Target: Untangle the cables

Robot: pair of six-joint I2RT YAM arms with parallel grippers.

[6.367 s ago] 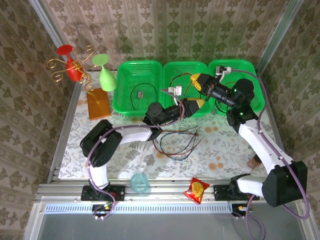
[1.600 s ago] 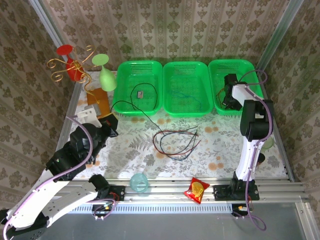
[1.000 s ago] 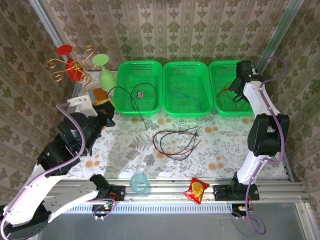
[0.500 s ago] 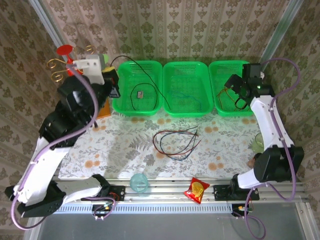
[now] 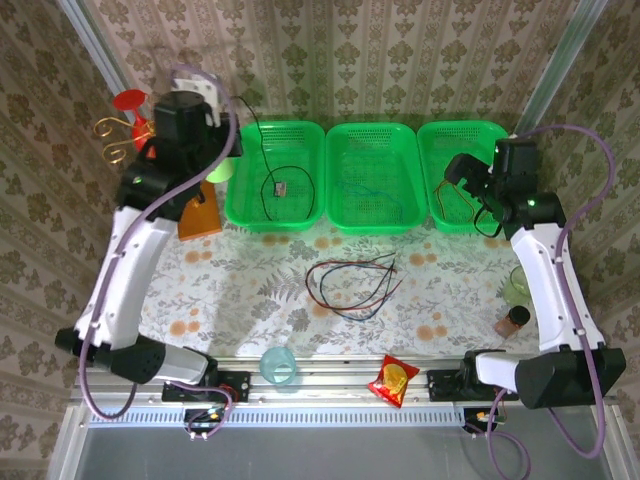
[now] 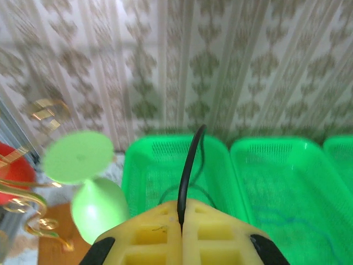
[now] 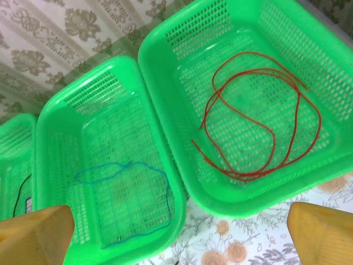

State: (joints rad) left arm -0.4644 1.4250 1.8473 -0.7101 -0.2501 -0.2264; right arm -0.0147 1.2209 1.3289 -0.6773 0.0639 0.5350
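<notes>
Trailing up from the left basket [image 6: 146, 165], a black cable [image 6: 190, 160] is pinched in the left gripper [image 6: 181, 212], arm raised high. Beneath the right gripper [image 7: 179, 234], jaws spread wide, a red cable [image 7: 242, 175] lies in the right basket [image 7: 160, 110].

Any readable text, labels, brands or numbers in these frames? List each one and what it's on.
No text is legible in these views.
Red snack packet at the near table edge: yellow print, too small to read.
Small grey tag on the black cable, lying in the left basket: too small to tell whether it bears any marking.
</notes>
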